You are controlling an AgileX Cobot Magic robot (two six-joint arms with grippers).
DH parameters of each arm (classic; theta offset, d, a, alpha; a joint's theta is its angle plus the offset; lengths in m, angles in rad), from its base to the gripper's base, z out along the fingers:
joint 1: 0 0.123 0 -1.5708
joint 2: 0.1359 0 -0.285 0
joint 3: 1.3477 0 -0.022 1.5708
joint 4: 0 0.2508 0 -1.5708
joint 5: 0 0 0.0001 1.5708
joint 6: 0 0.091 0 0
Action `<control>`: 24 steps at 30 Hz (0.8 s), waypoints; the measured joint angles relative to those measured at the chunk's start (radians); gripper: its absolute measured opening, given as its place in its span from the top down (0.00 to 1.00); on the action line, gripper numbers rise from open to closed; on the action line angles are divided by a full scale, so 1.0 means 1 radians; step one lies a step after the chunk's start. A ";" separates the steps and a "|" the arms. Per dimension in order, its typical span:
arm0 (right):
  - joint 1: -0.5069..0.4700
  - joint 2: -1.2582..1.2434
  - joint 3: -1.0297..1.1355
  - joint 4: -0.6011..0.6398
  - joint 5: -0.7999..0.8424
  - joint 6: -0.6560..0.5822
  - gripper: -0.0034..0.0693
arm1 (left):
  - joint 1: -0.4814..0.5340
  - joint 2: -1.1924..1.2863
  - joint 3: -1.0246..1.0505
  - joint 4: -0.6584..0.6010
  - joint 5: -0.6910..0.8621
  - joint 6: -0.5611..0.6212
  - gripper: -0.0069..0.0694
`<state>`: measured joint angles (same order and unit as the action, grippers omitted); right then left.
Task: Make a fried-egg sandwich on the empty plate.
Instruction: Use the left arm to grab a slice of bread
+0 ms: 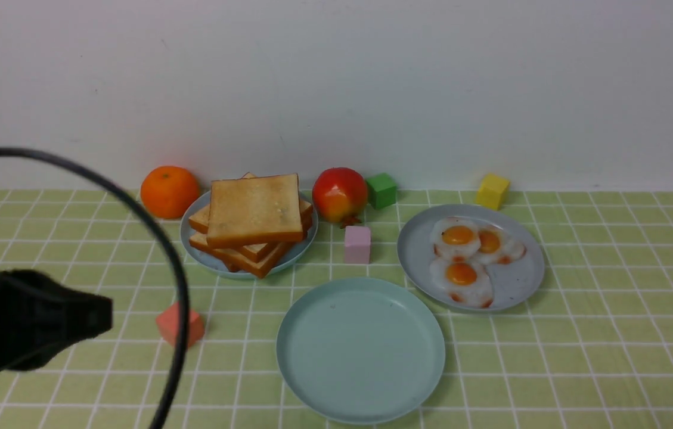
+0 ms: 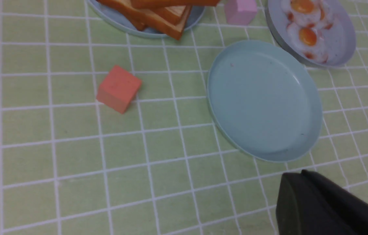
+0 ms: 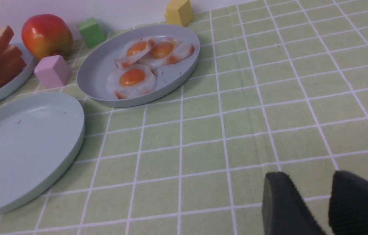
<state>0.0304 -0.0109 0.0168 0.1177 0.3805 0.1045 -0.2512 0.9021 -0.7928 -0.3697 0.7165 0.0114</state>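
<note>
On the green-checked bench (image 1: 610, 333) the empty plate (image 1: 360, 351) lies flat, rim up, round with no long axis, just before the pink block (image 1: 357, 244), toast stack (image 1: 254, 210) left of that block, fried eggs (image 1: 468, 257) right, left pincer (image 2: 293, 186) closed on nothing, right pincer (image 3: 312, 182) part-open, holding nothing.

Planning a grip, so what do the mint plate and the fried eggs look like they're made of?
Empty plate: probably hard plastic, matte with faint sheen; uniform colour and a moulded raised rim. Fried eggs: likely rubbery toy plastic; glossy yolks, painted-looking reddish-brown edges.
</note>
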 joint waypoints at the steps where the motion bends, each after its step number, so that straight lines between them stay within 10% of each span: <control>1: 0.000 0.000 0.001 0.009 -0.007 0.008 0.62 | -0.014 0.029 -0.014 -0.001 -0.001 0.000 0.93; 12: 0.000 0.000 0.000 0.390 -0.249 0.122 0.64 | -0.209 0.226 -0.065 0.067 -0.005 0.077 0.93; 24: 0.013 0.410 -0.714 0.322 0.513 -0.310 0.96 | -0.242 0.680 -0.466 0.327 -0.006 0.060 0.93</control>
<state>0.0434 0.3987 -0.6976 0.4398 0.8933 -0.2054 -0.4928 1.5821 -1.2591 -0.0431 0.7101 0.0717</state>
